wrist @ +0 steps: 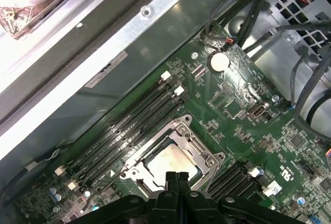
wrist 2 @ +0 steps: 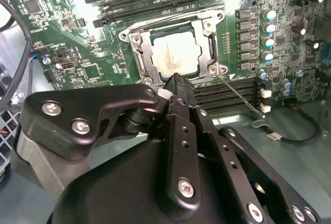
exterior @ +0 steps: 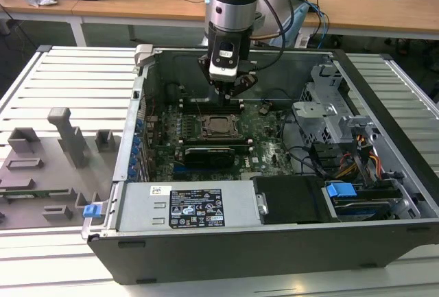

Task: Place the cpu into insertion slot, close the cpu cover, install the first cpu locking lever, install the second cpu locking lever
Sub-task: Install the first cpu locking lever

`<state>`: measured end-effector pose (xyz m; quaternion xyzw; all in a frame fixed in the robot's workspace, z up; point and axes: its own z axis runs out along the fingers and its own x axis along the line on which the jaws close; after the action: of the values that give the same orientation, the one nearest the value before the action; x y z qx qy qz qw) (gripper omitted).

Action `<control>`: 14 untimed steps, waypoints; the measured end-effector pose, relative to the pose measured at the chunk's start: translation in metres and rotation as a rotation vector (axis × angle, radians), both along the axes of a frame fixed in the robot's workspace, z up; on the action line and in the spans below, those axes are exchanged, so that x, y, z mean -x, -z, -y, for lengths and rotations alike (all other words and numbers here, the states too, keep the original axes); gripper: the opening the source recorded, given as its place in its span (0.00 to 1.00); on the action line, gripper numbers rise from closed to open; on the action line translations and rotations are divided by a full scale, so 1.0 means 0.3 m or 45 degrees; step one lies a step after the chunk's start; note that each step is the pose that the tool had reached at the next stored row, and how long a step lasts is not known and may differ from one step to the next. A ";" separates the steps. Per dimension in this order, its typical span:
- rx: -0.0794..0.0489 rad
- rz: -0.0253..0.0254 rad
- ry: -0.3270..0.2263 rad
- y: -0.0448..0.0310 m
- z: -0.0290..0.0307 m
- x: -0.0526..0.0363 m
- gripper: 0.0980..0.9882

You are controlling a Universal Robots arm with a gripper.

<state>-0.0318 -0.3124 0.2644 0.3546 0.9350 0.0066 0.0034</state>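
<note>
Gripper [wrist 2: 176, 78]: the two black fingers [wrist 2: 182, 131] are pressed together with nothing between them. Their joined tip hangs over the near edge of the socket; contact with the metal cannot be judged.

Cpu [wrist 2: 176, 57]: its pale metal top lies flat inside the insertion slot [wrist 2: 133, 39], just past the fingertips in both wrist views.

Cpu cover [wrist 2: 141, 58]: the silvery frame lies down around the chip, whose top shows through the central opening.

Locking lever [wrist 2: 239, 95]: a thin metal rod slants out from one corner of the socket and crosses the neighbouring memory slots [wrist 2: 227, 93] — whether it is latched cannot be told.

Motherboard [exterior: 271, 149]: a green board. More long dark slots run along the far side of the socket, and a round coin cell [wrist: 219, 61] sits farther off near the cable bundle.

Black card [exterior: 209, 154]: in the exterior view it stands just in front of the socket, and the arm comes down from above behind it.

Computer case [exterior: 274, 252]: it lies open on its side, with the labelled power supply [exterior: 199, 204] along its front wall — a grey tray [exterior: 41, 167] of moulded holders lies on the table at the exterior view's left.
</note>
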 end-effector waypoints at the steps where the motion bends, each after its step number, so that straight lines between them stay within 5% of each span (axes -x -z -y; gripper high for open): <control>1: 0.000 0.0000 -0.012 0.000 0.000 0.000 0.01; 14: 0.000 0.0000 -0.144 0.000 0.000 0.000 0.01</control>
<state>-0.0318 -0.3123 0.2644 0.3011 0.9536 0.0068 0.0030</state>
